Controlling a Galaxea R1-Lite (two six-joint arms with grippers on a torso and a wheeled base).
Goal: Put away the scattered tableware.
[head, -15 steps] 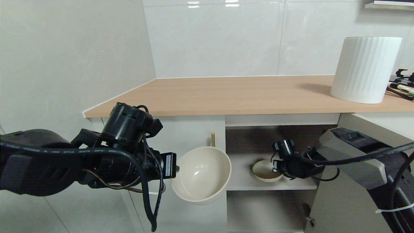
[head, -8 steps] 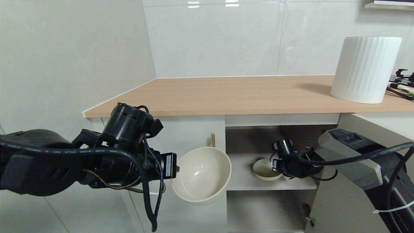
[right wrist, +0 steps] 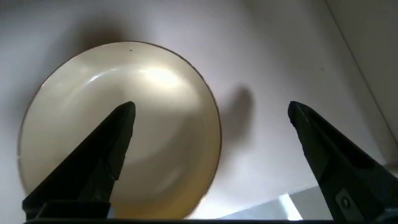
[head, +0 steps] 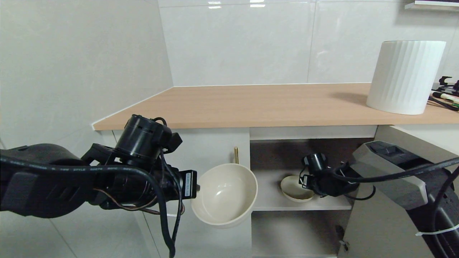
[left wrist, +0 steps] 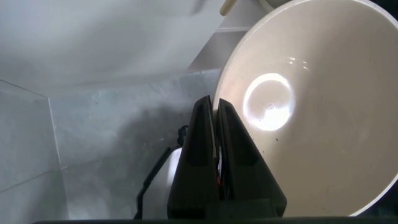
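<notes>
While the left hand (head: 198, 186) is hovering in front of the closed cabinet door (head: 211, 150), below the edge of the tabletop (head: 265, 104), it is pinching the rim of a cream bowl (head: 224, 195) between fingers pressed together. The bowl is hanging in the air, tilted so that its hollow is facing the camera, and it is reaching across toward the open compartment beside the door. A brass handle (head: 236, 154) is poking up just behind the bowl's upper rim. In the left wrist view the left hand (left wrist: 215, 102) is clamping the thin wall of the bowl (left wrist: 311, 106), one finger lying inside and one outside.

Farther right, the right hand (head: 304, 182) is reaching into the open compartment, where a small cream dish (head: 292, 188) is lying on the white shelf (head: 269, 200). The right wrist view is showing this hand (right wrist: 210, 109) with its fingers spread wide above the dish (right wrist: 155, 124): one finger is hanging over the dish, the other beyond its rim. Whether either finger is touching the dish I cannot tell.

On the tabletop, a white ribbed container (head: 405, 77) is standing upright toward the right end, with some pens (head: 444, 96) lying just beside it.
</notes>
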